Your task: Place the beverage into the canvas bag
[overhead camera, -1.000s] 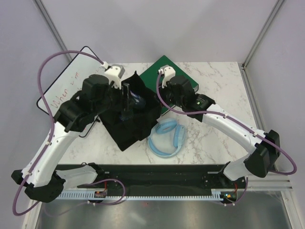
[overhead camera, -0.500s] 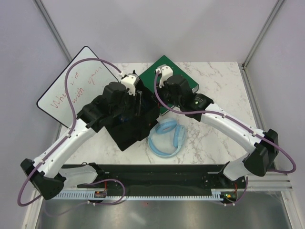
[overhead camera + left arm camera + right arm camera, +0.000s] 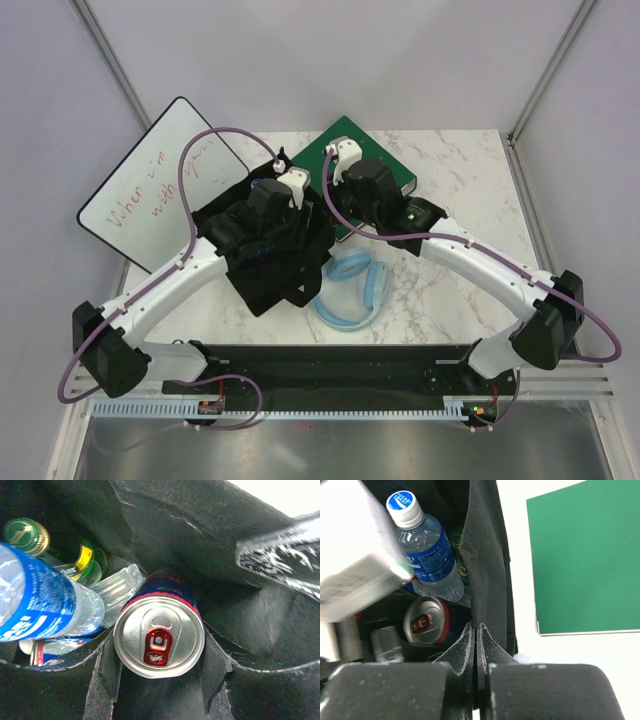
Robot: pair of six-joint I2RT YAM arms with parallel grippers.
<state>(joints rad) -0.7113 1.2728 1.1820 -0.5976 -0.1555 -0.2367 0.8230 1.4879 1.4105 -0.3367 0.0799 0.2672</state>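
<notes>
The beverage is a red-and-blue can (image 3: 159, 642) with a silver top and red tab. My left gripper (image 3: 160, 652) is shut on it, its black fingers (image 3: 107, 670) on either side, holding it inside the black canvas bag (image 3: 268, 280). The can also shows in the right wrist view (image 3: 427, 622). My right gripper (image 3: 476, 630) is shut on the bag's upper edge (image 3: 482, 580), holding the mouth open. In the top view my left gripper (image 3: 283, 215) reaches down into the bag and my right gripper (image 3: 335, 195) is at the bag's right rim.
Inside the bag lie a blue-labelled water bottle (image 3: 422, 550) and a green bottle (image 3: 82, 560). A green binder (image 3: 395, 165) lies behind the bag, a whiteboard (image 3: 150, 190) at the left, and light-blue headphones (image 3: 350, 290) right of the bag.
My left arm has swung right and down, carrying the can into the bag's mouth. My right gripper has kept its hold on the bag's edge.
</notes>
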